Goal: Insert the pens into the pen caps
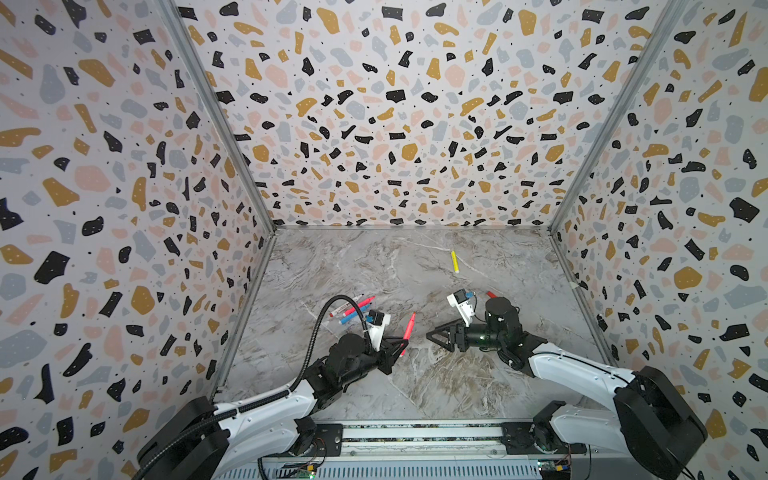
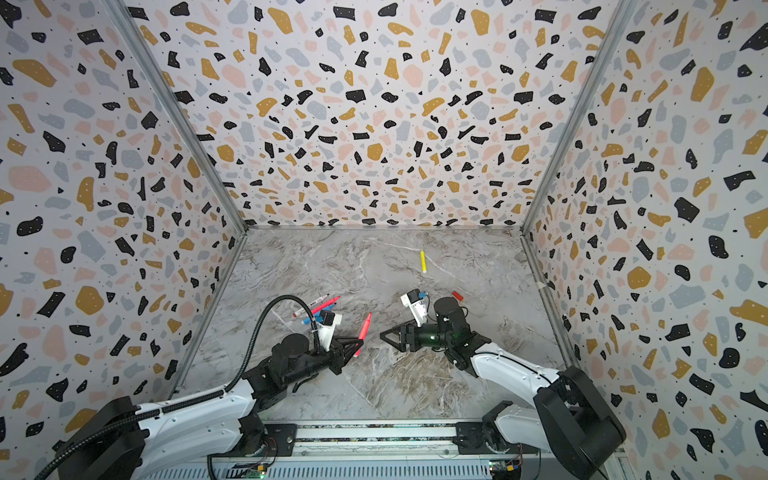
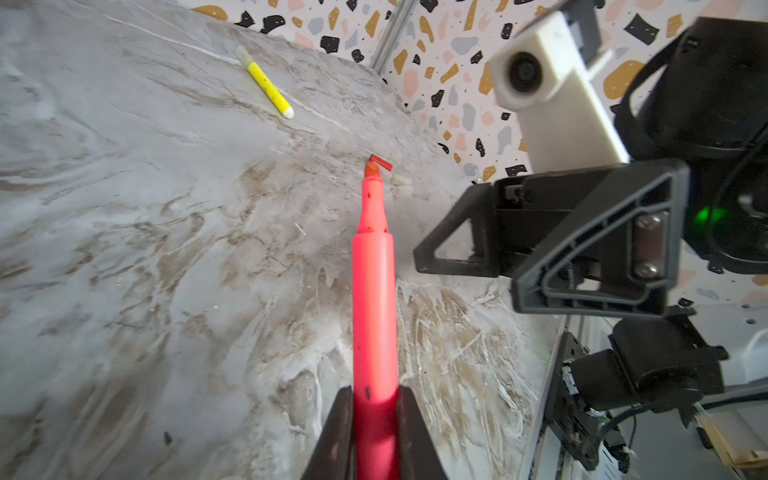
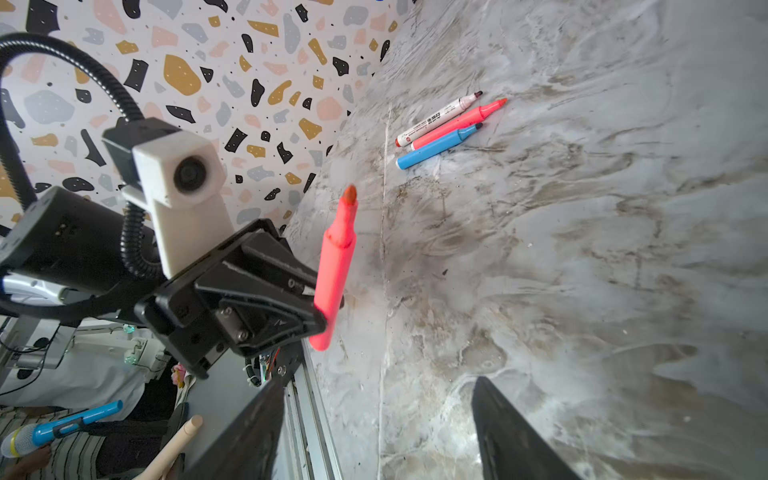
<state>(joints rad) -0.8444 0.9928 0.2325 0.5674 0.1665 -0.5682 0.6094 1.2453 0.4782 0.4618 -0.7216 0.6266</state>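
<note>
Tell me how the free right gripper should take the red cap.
Probably from above, right gripper closing across the round sides of the red cap: it lies flat on the table, short and stubby. Leave its mouth clear for the pen; which end that is I cannot tell.

Bright, even, diffuse light; both top views are sharp, the walls (image 1: 104, 166) bowing at the edges. Faint soft shadows lie on the table (image 1: 419, 386). Both wrist views curve strongly; the pink pen (image 3: 372, 299) glares, blurring nearest the lens.
</note>
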